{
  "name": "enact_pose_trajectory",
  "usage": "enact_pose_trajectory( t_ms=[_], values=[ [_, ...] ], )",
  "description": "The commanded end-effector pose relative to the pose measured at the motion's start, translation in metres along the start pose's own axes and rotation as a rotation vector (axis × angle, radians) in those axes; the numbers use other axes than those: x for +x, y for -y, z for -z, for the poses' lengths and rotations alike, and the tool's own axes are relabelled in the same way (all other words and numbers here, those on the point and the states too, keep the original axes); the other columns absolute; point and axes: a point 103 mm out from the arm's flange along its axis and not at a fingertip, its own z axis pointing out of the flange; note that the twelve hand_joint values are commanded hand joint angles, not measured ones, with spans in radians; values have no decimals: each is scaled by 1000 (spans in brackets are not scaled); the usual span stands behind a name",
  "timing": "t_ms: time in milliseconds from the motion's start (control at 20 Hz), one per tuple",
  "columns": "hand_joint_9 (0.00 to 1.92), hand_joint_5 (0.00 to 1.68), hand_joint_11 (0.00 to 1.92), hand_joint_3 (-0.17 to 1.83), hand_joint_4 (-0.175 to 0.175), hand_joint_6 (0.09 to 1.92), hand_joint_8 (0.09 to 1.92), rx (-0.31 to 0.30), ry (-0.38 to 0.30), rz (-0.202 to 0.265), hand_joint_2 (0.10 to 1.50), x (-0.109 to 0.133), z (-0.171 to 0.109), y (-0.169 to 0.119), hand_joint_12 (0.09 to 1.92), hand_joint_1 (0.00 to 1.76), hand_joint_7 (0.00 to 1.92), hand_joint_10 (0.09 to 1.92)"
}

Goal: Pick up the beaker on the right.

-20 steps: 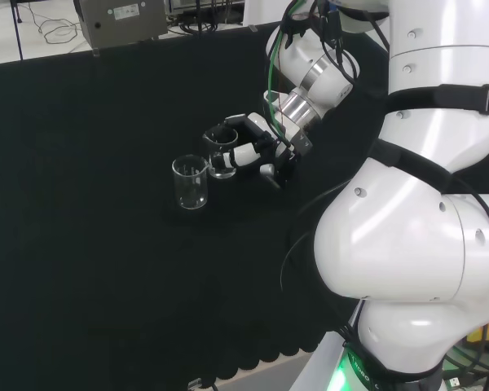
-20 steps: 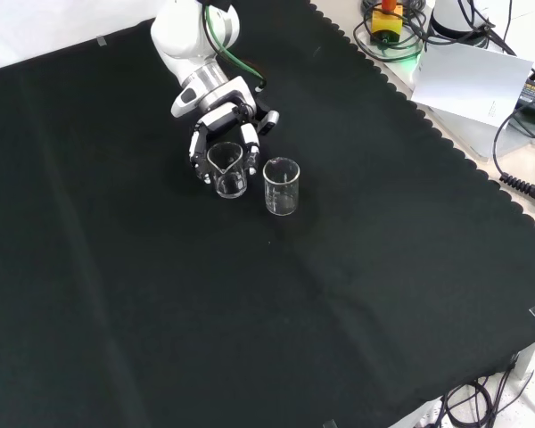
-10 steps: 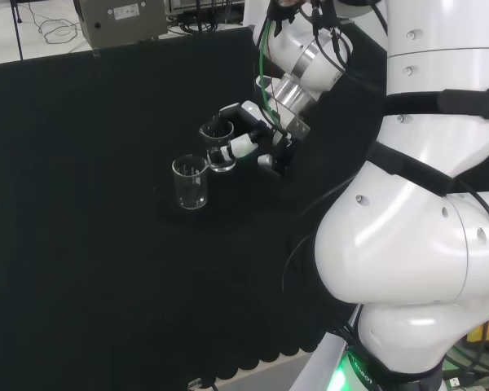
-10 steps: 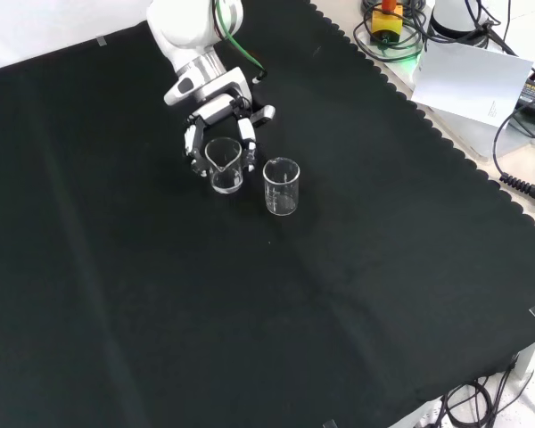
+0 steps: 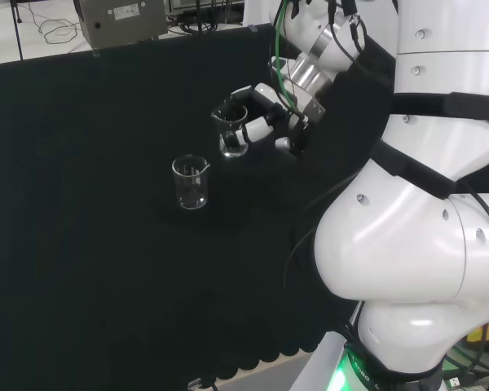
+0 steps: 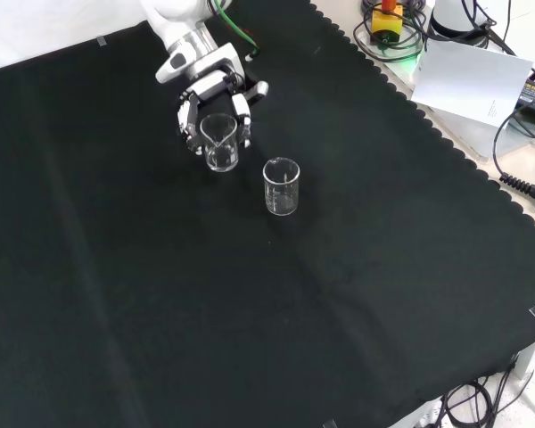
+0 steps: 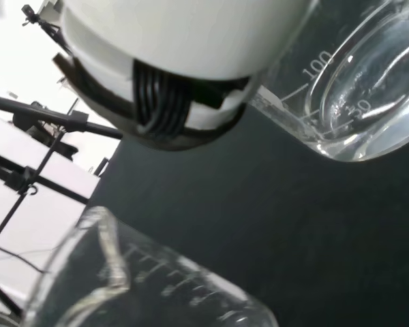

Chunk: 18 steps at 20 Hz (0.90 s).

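Beaker point(image 5: 234, 135) held in hand point(image 5: 265, 122) | looks empty | second beaker point(image 5: 190, 182) on cloth point(image 5: 106, 244)

A small clear glass beaker with a pouring spout point(image 5: 233, 134) point(image 6: 219, 143) point(image 7: 358, 102) is in the upper middle of the head view and the upper left-centre of the front view. It is roughly upright, looks empty and sits above the cloth. Printed graduation marks run up its wall.
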Motion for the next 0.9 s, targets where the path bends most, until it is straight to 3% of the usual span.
enact_pose_trajectory(
  t_ms=[50,400,900],
  values=[
    [1497,1130,1125,708,-175,910,894,61,189,-16,678,17,48,19,783,1299,1185,778],
    [1499,1128,1123,716,-175,917,901,132,316,-28,675,34,66,46,785,1299,1183,783],
    [1503,1126,1121,727,-175,926,910,240,385,-61,671,52,61,67,790,1299,1180,792]
  ],
)
